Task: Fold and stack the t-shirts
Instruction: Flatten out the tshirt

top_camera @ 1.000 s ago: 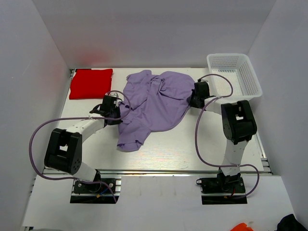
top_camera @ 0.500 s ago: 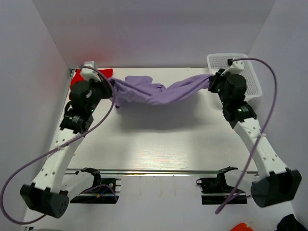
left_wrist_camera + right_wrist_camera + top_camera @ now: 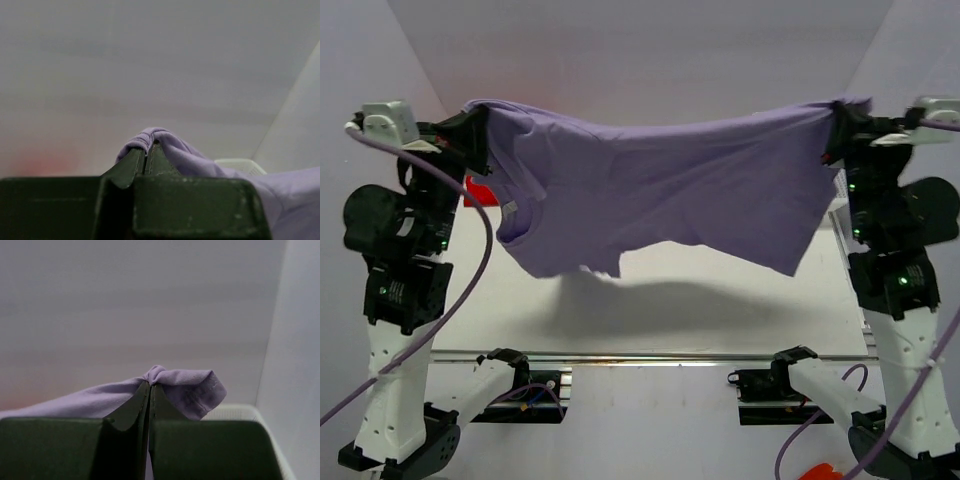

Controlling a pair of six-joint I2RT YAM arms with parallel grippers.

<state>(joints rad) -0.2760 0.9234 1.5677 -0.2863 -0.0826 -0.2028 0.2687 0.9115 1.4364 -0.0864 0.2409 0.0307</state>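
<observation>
My left end effector (image 3: 472,138) and right end effector (image 3: 834,128) each clamp tight on 1 upper corner of the lavender t-shirt (image 3: 660,190), which hangs spread between and below them. I'd lower both level, tension even, so the hem meets the tabletop (image 3: 720,310) first.

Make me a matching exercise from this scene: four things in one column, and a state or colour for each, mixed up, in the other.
Things:
1. purple shirt
2. red shirt
3. left pincer
4. basket

States:
a. shut on a bunched bit of cloth
b. white, partly hidden behind purple cloth
c. hangs spread out in the air
d. only a sliver shows, at the left

Pairs: 1-c, 2-d, 3-a, 4-b
</observation>
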